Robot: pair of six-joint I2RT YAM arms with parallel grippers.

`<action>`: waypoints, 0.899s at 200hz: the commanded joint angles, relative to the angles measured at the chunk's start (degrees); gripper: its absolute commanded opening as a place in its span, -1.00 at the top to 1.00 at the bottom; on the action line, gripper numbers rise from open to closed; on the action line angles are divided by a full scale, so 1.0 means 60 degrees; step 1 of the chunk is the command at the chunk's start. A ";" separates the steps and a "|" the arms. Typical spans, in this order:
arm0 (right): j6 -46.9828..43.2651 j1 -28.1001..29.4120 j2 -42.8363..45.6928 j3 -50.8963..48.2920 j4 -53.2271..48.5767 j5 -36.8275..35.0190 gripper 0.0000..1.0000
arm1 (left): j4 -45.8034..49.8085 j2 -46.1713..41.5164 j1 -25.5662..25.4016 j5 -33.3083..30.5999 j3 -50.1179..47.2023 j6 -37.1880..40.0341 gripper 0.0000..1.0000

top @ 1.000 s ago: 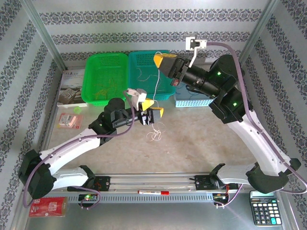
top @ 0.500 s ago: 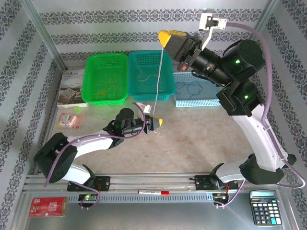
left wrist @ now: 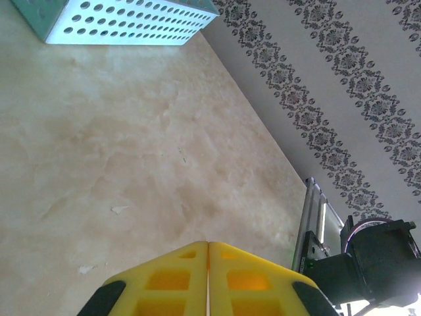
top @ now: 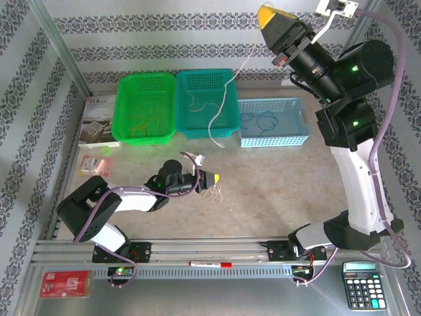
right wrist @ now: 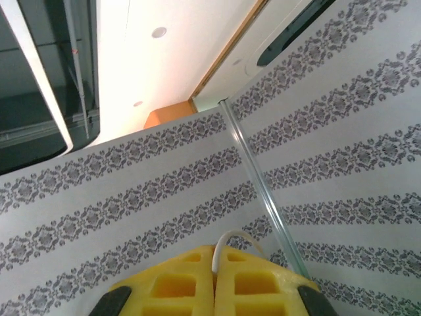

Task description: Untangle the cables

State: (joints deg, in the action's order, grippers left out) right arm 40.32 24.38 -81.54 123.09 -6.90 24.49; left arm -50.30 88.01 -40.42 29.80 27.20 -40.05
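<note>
My right gripper [top: 264,12] is raised high at the back, shut on a long white cable [top: 211,125]. The cable hangs down in front of the teal basket [top: 223,78], its free end just above the table. In the right wrist view the cable's end [right wrist: 230,236] curls out between the shut yellow fingertips of that gripper [right wrist: 215,249]. My left gripper [top: 214,177] lies low over the table with its jaws shut, above a small tangle of thin white cables [top: 214,192]. In the left wrist view its fingertips [left wrist: 208,243] meet with no wire showing between them.
Three baskets stand in a row at the back: green [top: 125,105], teal, and light blue [top: 297,138] with blue wires [top: 263,120] in it. A booklet [top: 97,124] and a pink packet [top: 95,164] lie at the left. A red pen [top: 210,264] and a calculator [top: 362,284] sit by the near rail.
The right arm has risen and swung right, drawing the white cable up and clear of the tangle. The left gripper has dropped towards the table and shut.
</note>
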 commanded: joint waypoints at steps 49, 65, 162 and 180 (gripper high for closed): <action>0.0245 -0.0255 -0.0280 -0.0022 0.0216 0.0231 1.00 | -0.0960 -0.0466 0.0032 -0.0058 -0.0392 -0.0376 0.43; 0.0033 -0.0255 -0.0373 -0.0146 0.0104 0.0160 1.00 | -0.0650 -0.0857 0.0028 -0.0129 -0.0357 -0.0315 0.20; -0.0288 -0.0313 -0.1393 -0.0326 0.0313 0.0217 1.00 | 0.3816 -0.5082 0.0043 -0.2750 0.0181 0.0618 -0.95; -0.0311 -0.0318 -0.1828 -0.0053 0.0304 0.0263 1.00 | 0.4741 -0.5906 0.0058 -0.3638 0.0339 0.0797 -1.00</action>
State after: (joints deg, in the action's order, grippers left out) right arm 40.05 22.96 -89.65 120.40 -6.98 24.97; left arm -32.71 58.06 -40.42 16.97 26.68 -38.28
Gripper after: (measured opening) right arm 0.050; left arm 0.994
